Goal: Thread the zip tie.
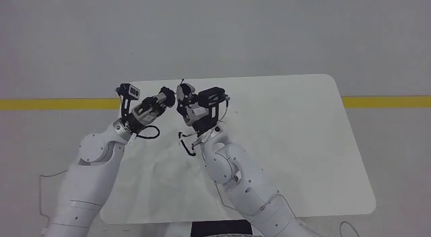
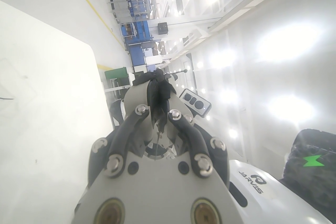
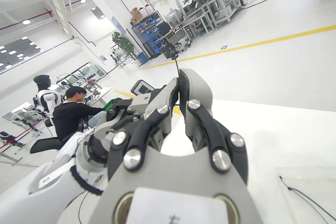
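Closing in on the fiddly bit: both arms are raised over the far left part of the table (image 1: 296, 143), fingertips almost nose to nose. The right gripper (image 3: 179, 82) is clamped tight on the zip tie (image 3: 176, 64). A short length of black strap pokes out past its tips, with the little square head at the very end. The left gripper (image 2: 157, 86) is closed too, and a thin dark strand runs down between its fingers (image 2: 136, 99) toward the palm. I take that for the tie's tail, though its tip is buried behind the black pads and I can't make it out. So the tie is up in the air between the two of them, not down on the table.

By my reckoning the threading isn't done: head and tail look near each other, not joined. To do it well, I'd hold the right side dead steady as the anchor and let the left do the small work. Line the tail up square with the slot in the head, come in along the slot's axis, and push slowly. Grip close to the tail's tip, or the strap will bow and skate off the head. The ridged side matters too, and I can't tell which way it faces. Black cables run along the right arm.
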Robot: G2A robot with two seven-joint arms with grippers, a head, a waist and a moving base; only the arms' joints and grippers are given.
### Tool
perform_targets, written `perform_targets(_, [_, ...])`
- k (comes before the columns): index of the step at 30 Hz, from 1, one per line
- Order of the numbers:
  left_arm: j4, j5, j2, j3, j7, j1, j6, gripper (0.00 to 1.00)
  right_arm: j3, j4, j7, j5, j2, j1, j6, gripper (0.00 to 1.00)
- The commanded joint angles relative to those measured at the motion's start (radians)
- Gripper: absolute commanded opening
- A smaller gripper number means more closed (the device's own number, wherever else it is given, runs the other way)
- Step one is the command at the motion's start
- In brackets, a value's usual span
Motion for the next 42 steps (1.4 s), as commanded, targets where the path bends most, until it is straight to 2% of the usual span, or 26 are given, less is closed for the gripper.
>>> perform_targets(1, [-0.001, 0.000, 0.001, -0.001, 0.000, 0.000, 0.000, 0.00, -0.002, 0.000, -0.001, 0.001, 0.000, 0.000, 0.002, 0.00])
perform_targets(10, [-0.005, 0.000, 0.004, -0.012, 0.004, 0.005, 0.000, 0.00, 0.005, -0.021, -0.018, 0.005, 0.002, -0.004, 0.016, 0.00])
perform_targets(25, [-0.014, -0.005, 0.006, -0.014, 0.008, 0.010, 0.000, 0.00, 0.000, -0.046, -0.022, 0.015, 0.005, -0.006, -0.005, 0.00])
perform_targets(37, [-0.019, -0.012, 0.004, -0.006, 0.007, 0.001, 0.000, 0.00, -0.012, -0.034, -0.004, 0.037, 0.006, -0.005, -0.018, 0.00])
perform_targets(42, [-0.013, -0.011, 0.003, -0.009, 0.006, -0.004, 0.000, 0.00, -0.003, -0.038, -0.026, 0.033, 0.007, -0.003, -0.007, 0.00])
